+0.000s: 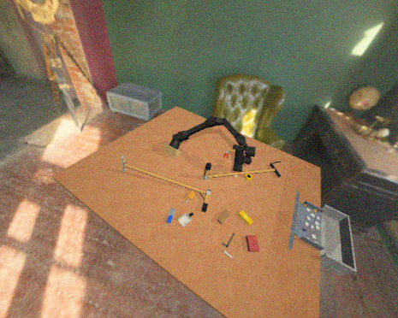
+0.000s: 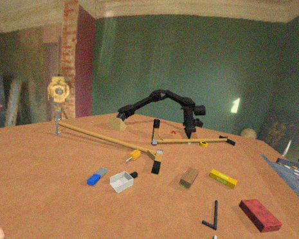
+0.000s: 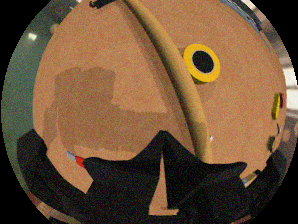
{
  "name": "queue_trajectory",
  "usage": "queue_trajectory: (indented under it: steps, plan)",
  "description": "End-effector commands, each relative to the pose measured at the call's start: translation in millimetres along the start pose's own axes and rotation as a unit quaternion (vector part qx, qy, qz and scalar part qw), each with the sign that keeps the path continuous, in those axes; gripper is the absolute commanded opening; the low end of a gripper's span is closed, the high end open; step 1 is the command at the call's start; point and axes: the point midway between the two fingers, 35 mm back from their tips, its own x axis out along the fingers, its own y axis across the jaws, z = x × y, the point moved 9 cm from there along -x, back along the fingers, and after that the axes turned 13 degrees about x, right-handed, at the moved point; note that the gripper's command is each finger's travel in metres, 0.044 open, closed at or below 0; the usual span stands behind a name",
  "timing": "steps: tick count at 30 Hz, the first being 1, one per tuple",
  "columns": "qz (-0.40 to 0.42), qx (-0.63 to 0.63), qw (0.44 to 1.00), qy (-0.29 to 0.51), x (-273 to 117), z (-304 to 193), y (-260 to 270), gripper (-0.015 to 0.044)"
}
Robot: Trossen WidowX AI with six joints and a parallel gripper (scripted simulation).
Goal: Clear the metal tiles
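Note:
My gripper [image 1: 238,170] [image 2: 189,137] [image 3: 162,133] is shut on nothing, pointing down low over the table. Its tips are just behind the wooden shaft [image 1: 260,172] [image 2: 211,140] [image 3: 177,75] of a long tool, without holding it. That tool lies with a black crosswise head at its right end and an upright black-tipped handle at its left. A longer wooden-shafted tool [image 1: 166,179] [image 2: 99,136] with a grey metal head lies to the left. Several pale tiles [image 1: 313,236] lie on the steel plate [image 1: 302,211] at the right, with the catch box [image 1: 338,239] beyond.
A yellow-and-black ring [image 1: 248,177] [image 2: 203,144] [image 3: 202,62] lies against the shaft's front side. Red pliers [image 1: 226,155] [image 2: 173,132] [image 3: 79,160] lie behind it. Toward the front are a yellow block [image 1: 246,217] [image 2: 223,178], a brown block [image 2: 189,178] and a red block [image 1: 252,244] [image 2: 260,215].

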Motion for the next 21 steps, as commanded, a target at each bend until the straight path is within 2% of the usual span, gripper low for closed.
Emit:
queue_trajectory:
  steps: [1, 21]
  plan:
    - [0.000, -0.001, 1.000, 0.002, 3, 3, -5, 0.0000]
    - [0.000, -0.001, 1.000, 0.002, 5, 17, -19, 0.0000]
